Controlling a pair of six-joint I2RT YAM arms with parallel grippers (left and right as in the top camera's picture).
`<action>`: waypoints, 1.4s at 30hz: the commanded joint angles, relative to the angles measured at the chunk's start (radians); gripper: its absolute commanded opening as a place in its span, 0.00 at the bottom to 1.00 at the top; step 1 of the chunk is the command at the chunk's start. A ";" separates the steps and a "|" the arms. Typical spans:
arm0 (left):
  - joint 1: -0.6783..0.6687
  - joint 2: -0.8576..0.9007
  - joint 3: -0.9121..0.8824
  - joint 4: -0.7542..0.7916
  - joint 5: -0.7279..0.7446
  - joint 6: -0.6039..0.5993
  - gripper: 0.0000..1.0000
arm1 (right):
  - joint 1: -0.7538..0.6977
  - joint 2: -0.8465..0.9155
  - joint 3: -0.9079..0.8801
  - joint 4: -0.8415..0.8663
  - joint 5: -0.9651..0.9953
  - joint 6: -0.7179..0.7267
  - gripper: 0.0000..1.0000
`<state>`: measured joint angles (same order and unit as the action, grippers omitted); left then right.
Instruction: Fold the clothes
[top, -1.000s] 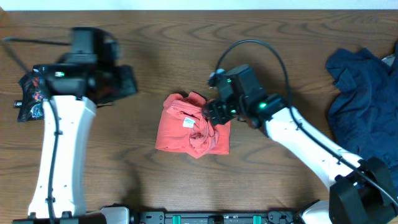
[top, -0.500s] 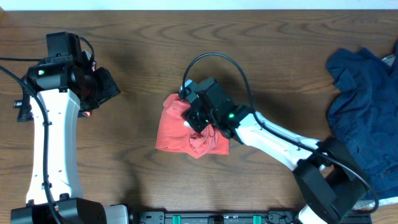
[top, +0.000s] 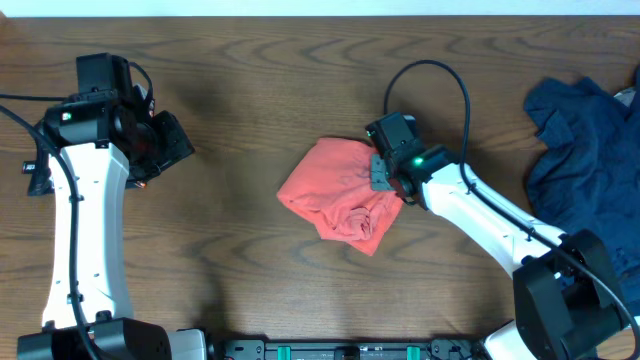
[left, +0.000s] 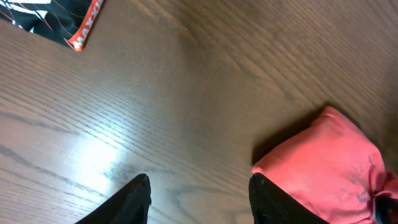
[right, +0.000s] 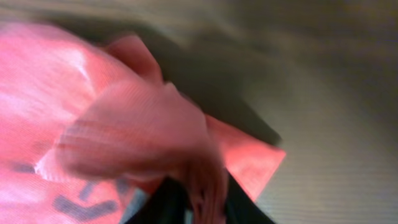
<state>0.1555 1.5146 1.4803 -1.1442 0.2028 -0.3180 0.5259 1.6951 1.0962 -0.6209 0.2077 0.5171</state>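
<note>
- Overhead view: the orange-red T-shirt (top: 335, 192) lies crumpled mid-desk (top: 250, 80).
- The right gripper (top: 383, 172) sits at the shirt's right edge. The blurred right wrist view shows bunched fabric pinched between its dark fingers (right: 152, 205).
- The left gripper (left: 199, 198) hangs over bare wood well left of the shirt, jaws apart, holding nothing.
- A dark blue garment (top: 585, 160) lies far right, and a black snack bag (left: 43, 18) lies far left.

Counted one orange-red T-shirt (top: 335, 190), one crumpled navy garment (top: 585, 170), one black snack bag (left: 50, 18). There were two claws: left claw (left: 202, 202), right claw (top: 382, 182). One wooden table (top: 300, 70).
</note>
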 joint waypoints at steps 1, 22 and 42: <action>-0.019 0.002 -0.005 -0.004 -0.002 0.002 0.53 | -0.016 0.006 0.000 -0.071 0.127 0.035 0.31; -0.342 0.261 -0.006 0.169 0.053 0.113 0.61 | 0.013 -0.118 0.058 -0.060 -0.511 -0.309 0.43; -0.480 0.571 -0.006 0.066 0.099 0.141 0.61 | 0.042 0.074 -0.090 -0.242 -0.123 -0.032 0.44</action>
<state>-0.3229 2.0777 1.4796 -1.0424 0.2935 -0.1894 0.5911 1.7645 1.0336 -0.8726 -0.0696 0.3817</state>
